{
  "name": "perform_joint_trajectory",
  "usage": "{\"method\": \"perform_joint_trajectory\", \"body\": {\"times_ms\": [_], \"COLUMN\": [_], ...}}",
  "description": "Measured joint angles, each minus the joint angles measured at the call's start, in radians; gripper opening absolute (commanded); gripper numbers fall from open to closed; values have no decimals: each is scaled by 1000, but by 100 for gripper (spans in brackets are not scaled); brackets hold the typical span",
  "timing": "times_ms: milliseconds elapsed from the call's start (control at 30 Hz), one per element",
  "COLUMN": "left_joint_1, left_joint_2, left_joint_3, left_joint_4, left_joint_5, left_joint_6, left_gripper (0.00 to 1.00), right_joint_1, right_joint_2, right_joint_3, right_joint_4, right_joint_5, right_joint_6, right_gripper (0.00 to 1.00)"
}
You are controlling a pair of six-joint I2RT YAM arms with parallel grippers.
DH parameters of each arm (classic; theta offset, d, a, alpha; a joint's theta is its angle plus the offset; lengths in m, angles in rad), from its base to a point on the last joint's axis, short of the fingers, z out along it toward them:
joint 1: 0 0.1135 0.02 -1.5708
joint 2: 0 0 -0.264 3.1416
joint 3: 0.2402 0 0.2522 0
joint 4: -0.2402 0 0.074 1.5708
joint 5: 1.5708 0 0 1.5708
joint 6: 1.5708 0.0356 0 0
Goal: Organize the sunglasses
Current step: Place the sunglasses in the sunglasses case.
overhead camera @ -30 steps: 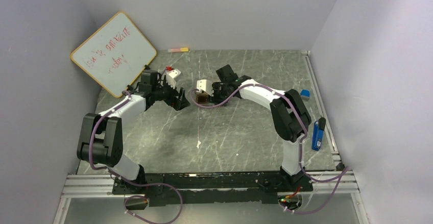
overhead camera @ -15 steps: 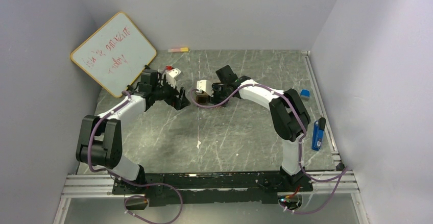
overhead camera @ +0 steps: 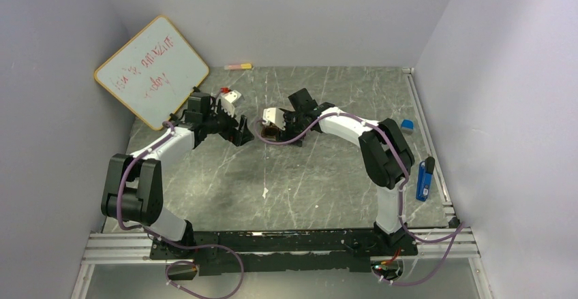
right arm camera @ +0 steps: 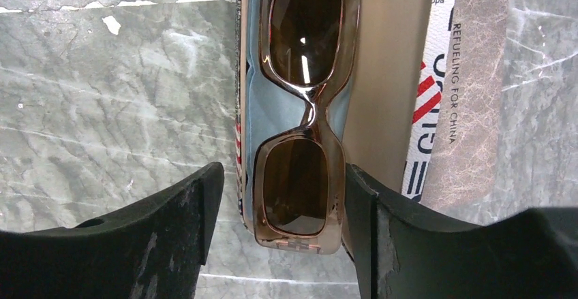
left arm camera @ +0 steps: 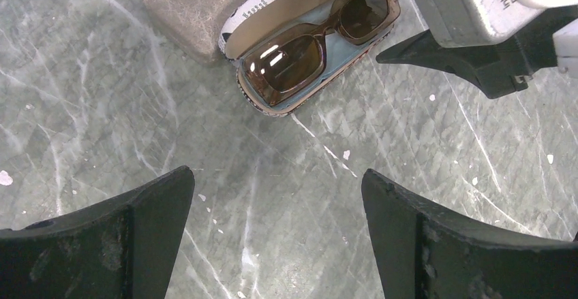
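Top external: the right arm (overhead camera: 344, 125) reaches left, wrist over the open case (overhead camera: 267, 131). The left arm (overhead camera: 170, 146) bends in alongside.

Left wrist: the left fingers (left arm camera: 136, 238) gape wide and empty over the table (left arm camera: 82, 108), near the brown sunglasses (left arm camera: 317, 43).

Right wrist: the right fingers (right arm camera: 170, 238) have just spread and straddle the sunglasses, which lie in the case, seemingly released and stowed.

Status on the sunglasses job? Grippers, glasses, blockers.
Left gripper open, over the table beside the open case. Right gripper open, jaws straddling the brown sunglasses. Sunglasses lie inside the case, lid up. Nothing in the way seen.
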Motion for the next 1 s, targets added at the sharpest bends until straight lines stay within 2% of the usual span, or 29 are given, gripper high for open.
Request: {"method": "perform_joint_trajectory", "body": {"times_ms": [400, 567, 800, 1000], "left_joint_1": [-13, -21, -36, -48], "left_joint_2": [0, 0, 0, 0], "left_joint_3": [0, 0, 1, 9], "left_joint_4": [3, 3, 4, 10], "left_joint_5": [0, -2, -9, -20], "left_joint_6": [-15, -19, -26, -39], "left_gripper": [97, 97, 97, 97], "right_joint_1": [0, 0, 0, 0], "right_joint_2": [-6, -17, -55, -88], "right_joint_3": [-2, -3, -13, -18], "right_joint_4": [11, 13, 16, 18], "right_joint_5": [-2, -2, -3, -5], "right_joint_6": [7, 11, 19, 27], "right_gripper": [72, 78, 78, 74]}}
